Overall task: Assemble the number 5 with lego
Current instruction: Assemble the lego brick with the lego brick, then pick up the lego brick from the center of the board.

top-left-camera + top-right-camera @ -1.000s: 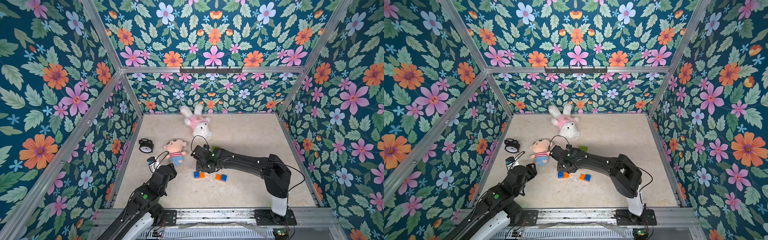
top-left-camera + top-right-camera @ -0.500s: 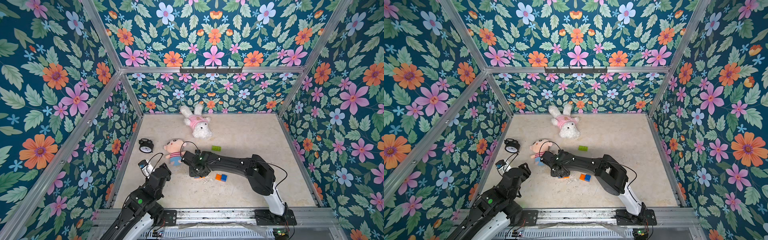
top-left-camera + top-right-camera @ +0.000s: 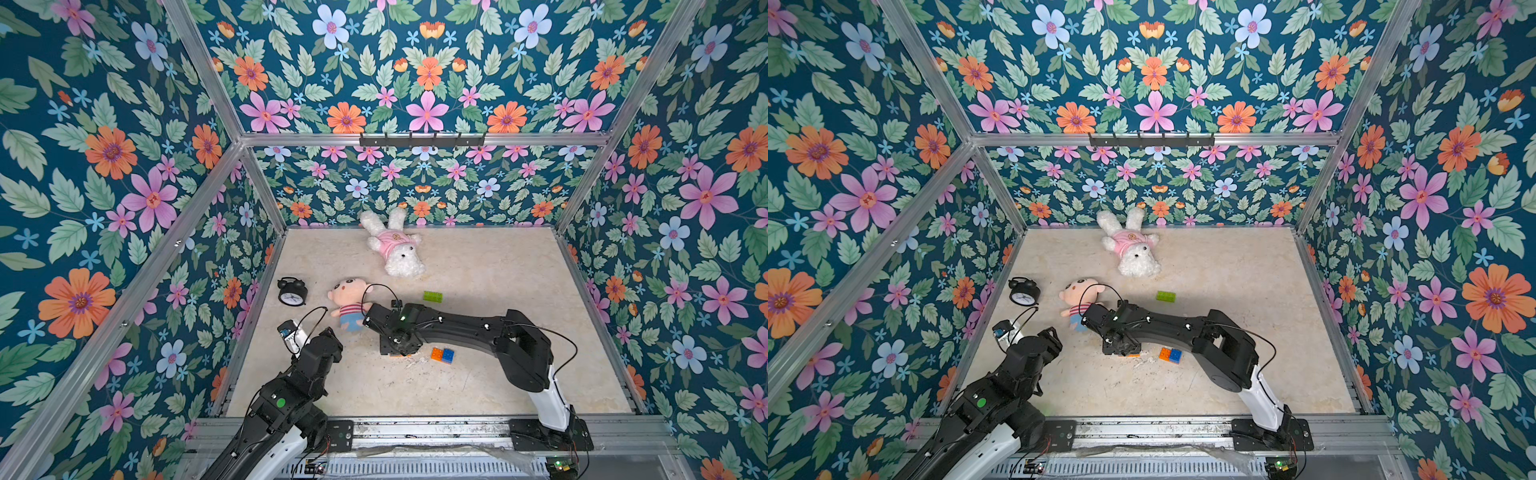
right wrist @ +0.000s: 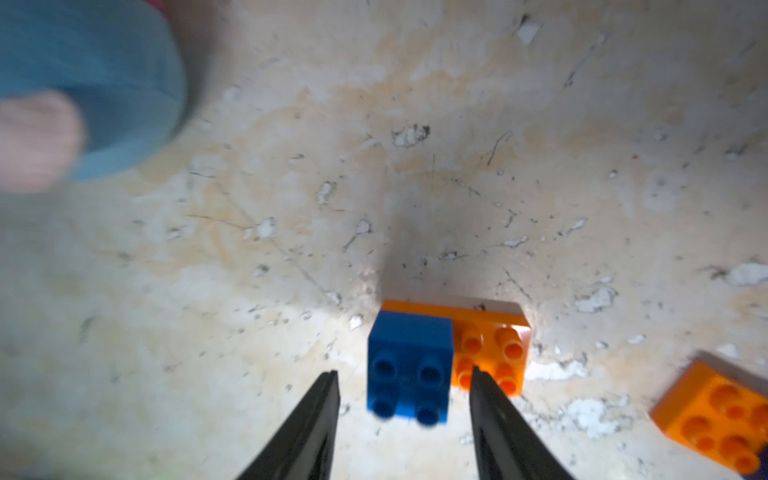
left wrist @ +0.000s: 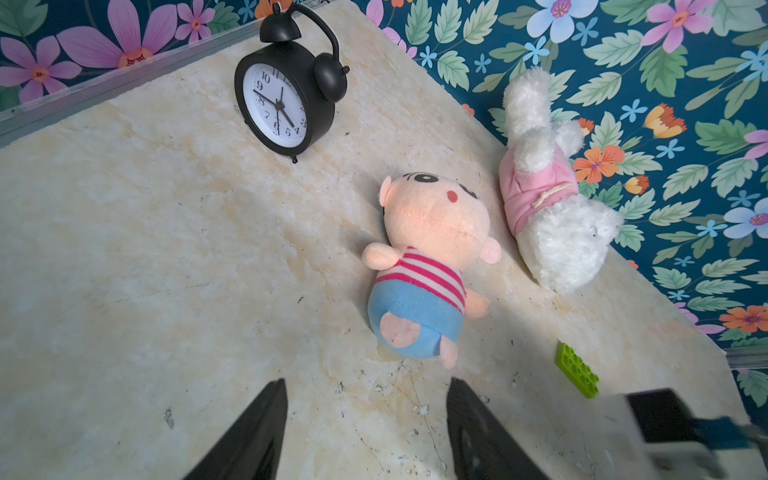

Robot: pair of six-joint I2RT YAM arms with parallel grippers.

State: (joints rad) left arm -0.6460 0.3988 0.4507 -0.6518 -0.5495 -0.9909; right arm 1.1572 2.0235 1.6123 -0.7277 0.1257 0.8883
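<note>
In both top views your right arm reaches across the table (image 3: 498, 257) and points the right claw (image 3: 394, 351) straight down near the front middle. A sliver of the orange brick (image 3: 397, 355) shows under it. Just beside it, toward that arm's base, the second orange brick (image 3: 436, 354) and the second blue brick (image 3: 448, 356) lie joined. The green brick (image 3: 432, 296) lies alone farther back, well apart from both groups. Your left claw (image 3: 332, 338) hangs over the front left of the table, near the boy doll (image 3: 347, 305). The clock (image 3: 292, 292) stands beside the left wall, and the white plush (image 3: 395, 249) lies by the back wall.

In the left wrist view your left claw (image 5: 367, 382) is released: its fingers (image 5: 257, 432) stand wide apart with only bare table between them. The green brick lies off to one side, beyond the doll.

In the right wrist view the blue brick (image 4: 409, 370) sits on one end of the orange brick, which lies flat on the table. Your right claw is released around the blue brick, with a gap showing on each side. The second orange brick lies near the picture's edge, apart from the first.
</note>
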